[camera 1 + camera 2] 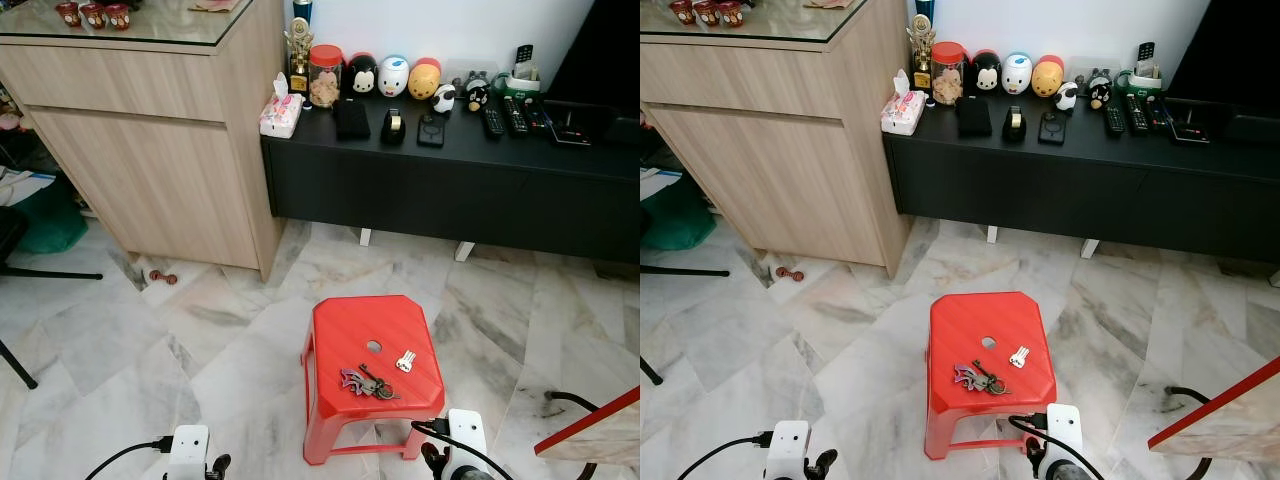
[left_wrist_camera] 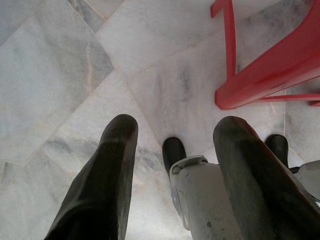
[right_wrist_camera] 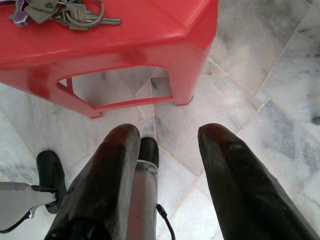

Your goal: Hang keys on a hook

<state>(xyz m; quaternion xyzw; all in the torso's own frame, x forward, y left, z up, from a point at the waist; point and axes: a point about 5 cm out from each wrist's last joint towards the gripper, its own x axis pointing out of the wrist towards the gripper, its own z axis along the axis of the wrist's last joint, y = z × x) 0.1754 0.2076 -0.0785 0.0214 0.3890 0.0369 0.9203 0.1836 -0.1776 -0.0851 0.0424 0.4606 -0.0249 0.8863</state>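
Key bunch is lying on the red stool, near its front edge; two small keys are sitting just beside it. Left tool is hanging over the marble floor, fingers spread, empty. Right tool is hanging before the stool, fingers spread, empty.
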